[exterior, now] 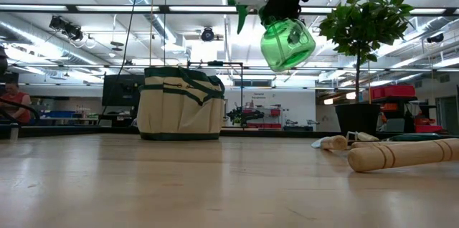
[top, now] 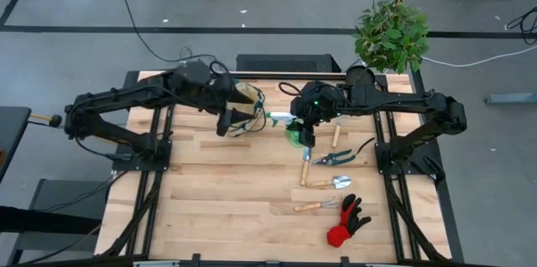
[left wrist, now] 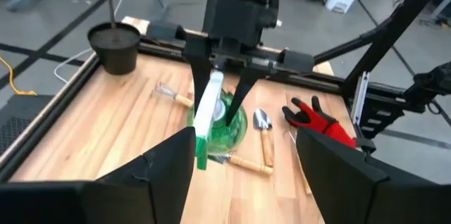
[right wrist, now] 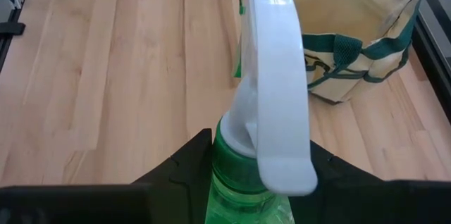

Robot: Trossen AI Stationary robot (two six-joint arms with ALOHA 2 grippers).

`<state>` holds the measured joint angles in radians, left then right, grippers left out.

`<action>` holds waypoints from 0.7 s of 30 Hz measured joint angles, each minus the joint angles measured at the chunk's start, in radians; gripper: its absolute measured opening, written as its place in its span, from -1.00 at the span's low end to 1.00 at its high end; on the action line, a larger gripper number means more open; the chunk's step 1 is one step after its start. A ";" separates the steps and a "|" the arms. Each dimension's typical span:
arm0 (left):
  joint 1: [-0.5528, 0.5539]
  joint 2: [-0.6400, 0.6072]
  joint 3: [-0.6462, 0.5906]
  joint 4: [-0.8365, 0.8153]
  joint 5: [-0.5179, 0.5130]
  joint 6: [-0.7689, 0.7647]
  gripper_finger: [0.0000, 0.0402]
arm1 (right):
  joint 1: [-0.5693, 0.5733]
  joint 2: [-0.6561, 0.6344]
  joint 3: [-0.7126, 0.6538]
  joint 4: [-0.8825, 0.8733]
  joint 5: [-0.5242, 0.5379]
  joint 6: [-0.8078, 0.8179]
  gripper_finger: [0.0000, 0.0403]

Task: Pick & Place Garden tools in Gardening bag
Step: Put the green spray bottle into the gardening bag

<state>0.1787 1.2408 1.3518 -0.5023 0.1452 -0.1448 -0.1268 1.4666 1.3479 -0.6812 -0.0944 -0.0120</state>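
Observation:
My right gripper (top: 304, 133) is shut on a green spray bottle (exterior: 287, 43) with a white head (right wrist: 276, 76), high above the table's middle. The tan gardening bag (exterior: 179, 104) stands on its base at the far left of centre (top: 247, 94). My left gripper (left wrist: 243, 175) hangs open above the bag (top: 225, 124), facing the bottle (left wrist: 220, 122), with nothing between its fingers. Lying flat on the right half of the table are green-handled shears (top: 334, 157), a trowel (top: 332, 183), wooden-handled tools (top: 315, 206) and a red-and-black glove (top: 346, 221). My right gripper pinches the bottle's green neck (right wrist: 229, 155), just under the white spray head, between its two fingers (right wrist: 184, 162). The fingers slant down from the table's right side. The bottle is lifted clear of the table, its round body hanging below the fingers and its white head pointing toward the bag.
A leafy potted plant (top: 391, 34) stands at the table's far right corner, its dark pot (left wrist: 114, 46) showing in the left wrist view. Bare wood (top: 210, 204) lies at the near left. A person sits beyond the table (exterior: 11, 99).

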 joint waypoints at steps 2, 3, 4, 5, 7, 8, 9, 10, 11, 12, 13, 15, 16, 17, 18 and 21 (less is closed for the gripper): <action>0.000 0.015 0.000 0.000 0.000 0.000 0.28 | 0.000 0.000 0.000 -0.003 0.000 0.000 -0.29; 0.000 0.023 0.000 0.005 0.000 0.000 0.28 | 0.000 0.000 0.000 -0.003 0.000 0.000 -0.29; 0.000 0.028 0.000 0.010 0.003 0.000 0.28 | 0.000 0.000 0.000 -0.003 0.000 0.000 -0.29; 0.000 0.033 0.000 0.012 0.008 -0.001 0.28 | 0.000 0.000 0.000 -0.003 0.000 0.000 -0.29; 0.000 0.038 0.001 0.021 0.010 0.000 0.28 | 0.000 0.000 0.000 -0.005 0.000 0.000 -0.29; 0.000 0.039 0.004 0.015 0.010 -0.001 0.28 | 0.000 0.000 0.000 -0.007 0.000 0.000 -0.29; 0.000 0.044 0.010 0.011 0.010 -0.001 0.28 | 0.000 0.000 0.000 -0.011 0.000 0.000 -0.29; 0.000 0.050 0.021 0.010 0.015 0.000 0.28 | 0.000 0.000 0.000 -0.012 0.000 0.000 -0.29; 0.000 0.053 0.033 0.002 0.019 0.000 0.28 | 0.000 0.000 0.000 -0.011 0.000 0.000 -0.29; 0.000 0.058 0.047 -0.012 0.019 0.001 0.28 | 0.000 0.000 0.000 -0.012 0.000 0.000 -0.29; 0.000 0.069 0.069 -0.015 0.021 0.007 0.28 | 0.000 0.000 0.000 -0.014 0.000 -0.001 -0.29; 0.001 0.085 0.110 -0.039 0.017 0.030 0.28 | 0.000 0.000 0.000 -0.016 0.000 -0.001 -0.29; 0.004 0.097 0.133 -0.068 0.017 0.050 0.28 | 0.000 0.000 0.000 -0.016 0.000 -0.001 -0.29; 0.006 0.111 0.155 -0.080 0.017 0.062 0.28 | 0.000 0.000 0.000 -0.015 0.000 -0.001 -0.29; 0.009 0.124 0.172 -0.091 0.017 0.074 0.28 | 0.000 0.000 0.000 -0.015 0.000 0.000 -0.29; 0.026 0.157 0.207 -0.143 0.018 0.079 0.28 | 0.000 0.000 0.000 -0.014 0.007 0.005 -0.29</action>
<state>0.2043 1.3982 1.5592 -0.6449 0.1628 -0.0660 -0.1272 1.4662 1.3479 -0.6957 -0.0878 -0.0075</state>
